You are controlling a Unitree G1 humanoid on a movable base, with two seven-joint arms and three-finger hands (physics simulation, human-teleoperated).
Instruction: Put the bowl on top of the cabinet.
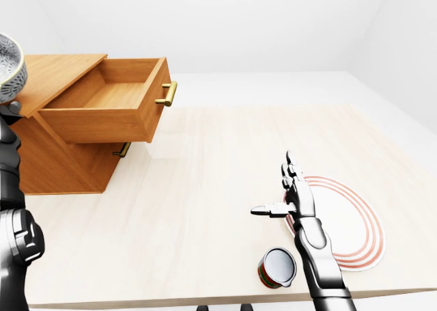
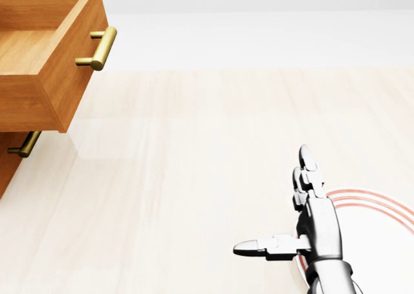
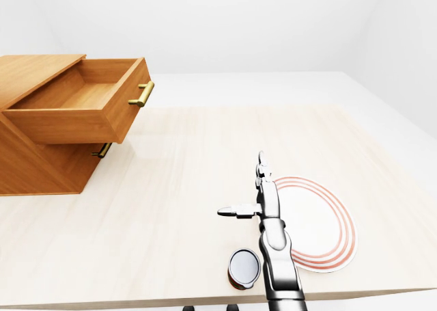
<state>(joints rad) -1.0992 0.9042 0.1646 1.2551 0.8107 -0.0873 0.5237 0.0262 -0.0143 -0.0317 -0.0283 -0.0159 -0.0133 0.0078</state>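
Observation:
The grey patterned bowl (image 1: pixel 8 68) shows only in the left-eye view, cut by the left edge, level with the near left corner of the wooden cabinet's top (image 1: pixel 51 72). My dark left arm rises beneath it, and my left hand (image 1: pixel 8 108) grips the bowl from below, fingers mostly hidden. The cabinet's top drawer (image 1: pixel 113 96) is pulled out and empty. My right hand (image 1: pixel 280 188) hovers open over the table by the plate, fingers straight, thumb pointing left, holding nothing.
A white plate with red rings (image 1: pixel 348 225) lies at the table's lower right. A small can (image 1: pixel 276 266) stands beside my right forearm near the table's bottom edge. The drawer's brass handle (image 1: pixel 167 93) juts toward the table's middle.

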